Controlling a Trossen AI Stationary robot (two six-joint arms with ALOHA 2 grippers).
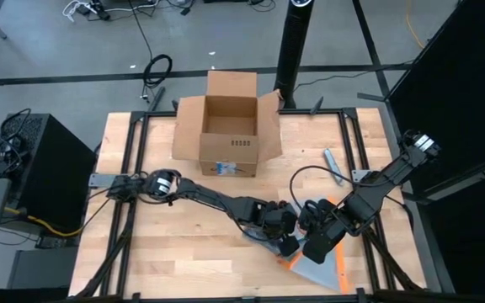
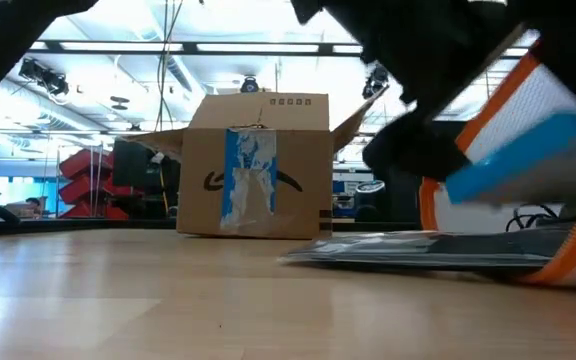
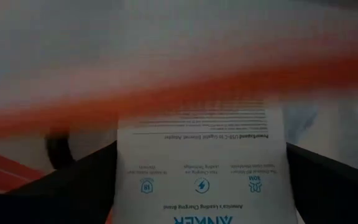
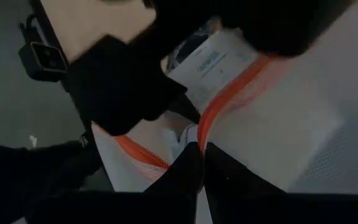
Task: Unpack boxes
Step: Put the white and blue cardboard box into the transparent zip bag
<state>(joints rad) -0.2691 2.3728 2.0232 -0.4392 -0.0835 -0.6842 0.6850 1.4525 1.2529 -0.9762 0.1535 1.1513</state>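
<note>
The brown cardboard box (image 1: 226,126) stands on its base at the table's far middle with its flaps open and its blue-and-white label (image 2: 250,185) facing the near side. Near the table's near right lies a clear pouch with an orange edge (image 1: 322,269). My right gripper (image 4: 199,146) is shut on that pouch. My left gripper (image 1: 285,240) reaches in from the left to the pouch's mouth. Its fingers are apart, and a white printed card (image 3: 202,155) lies between them. My right gripper pinches the pouch's orange edge (image 4: 207,121) between its two fingertips. The part beside the fingers is raised and the pouch's lower side (image 2: 438,252) lies flat on the table. My left gripper: its fingers (image 3: 86,174) stand on either side of the white card, and I cannot tell whether they touch it.
A slim grey-blue object (image 1: 333,166) lies on the table right of the box. Black frame rails (image 1: 133,168) run along the table's sides. A black post (image 1: 297,42) stands behind the box. Bare wood (image 1: 167,252) shows at the near left.
</note>
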